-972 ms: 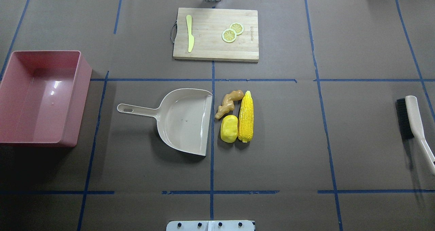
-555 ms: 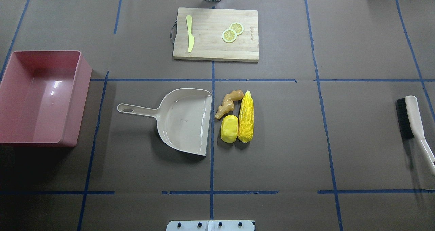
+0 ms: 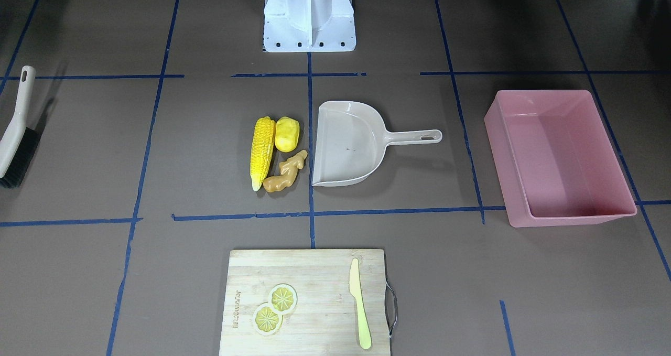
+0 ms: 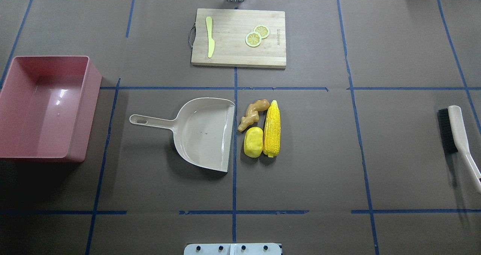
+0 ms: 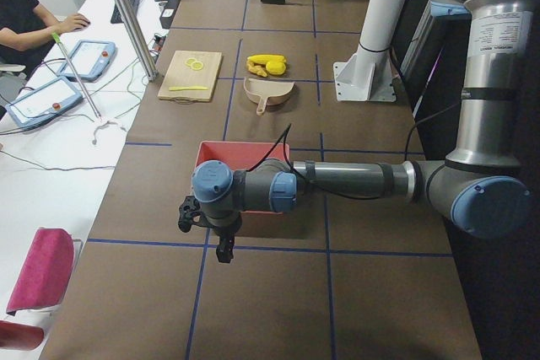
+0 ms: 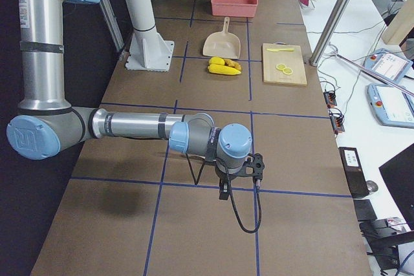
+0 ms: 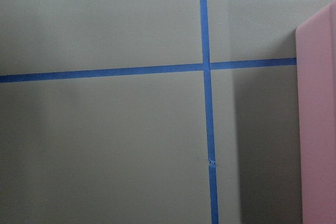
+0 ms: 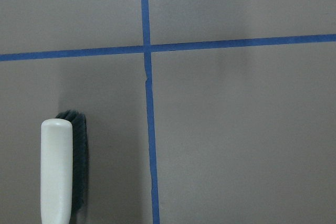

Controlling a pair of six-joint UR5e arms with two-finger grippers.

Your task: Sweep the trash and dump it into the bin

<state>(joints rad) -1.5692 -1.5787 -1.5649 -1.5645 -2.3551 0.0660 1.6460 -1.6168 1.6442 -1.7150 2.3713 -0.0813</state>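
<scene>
Read the overhead view as a clock face, with 12 o'clock pointing away from the robot. The trash sits in a tight cluster near the middle of the brown surface [image 4: 319, 153]. The corn cob [image 4: 271, 129] lies lengthwise from 12 to 6. The potato [image 4: 253, 142] is pressed against its 9 o'clock side, and the ginger root [image 4: 253, 114] lies just at the potato's 12 o'clock, its far end meeting the cob. None of the three is in the bin [image 4: 49, 58], which stands well apart at 9 o'clock by the view's edge, open side up.

Between them lies the beige dustpan [image 4: 204, 131]. Its mouth faces 3 o'clock, just beside the trash, and its handle points to 9. A cutting board [image 4: 240, 54] at 12 o'clock carries two lemon slices [image 4: 253, 39] and a pale knife [image 4: 210, 37]. The brush [image 4: 456, 129] lies far out at 3 o'clock.

Neither arm reaches the middle. The left hand [image 5: 223, 250] hangs beyond the bin — its camera catches only a pink wall and blue tape. The right hand [image 6: 223, 189] hangs near the brush. For both I cannot tell whether the fingers are spread or pressed together
</scene>
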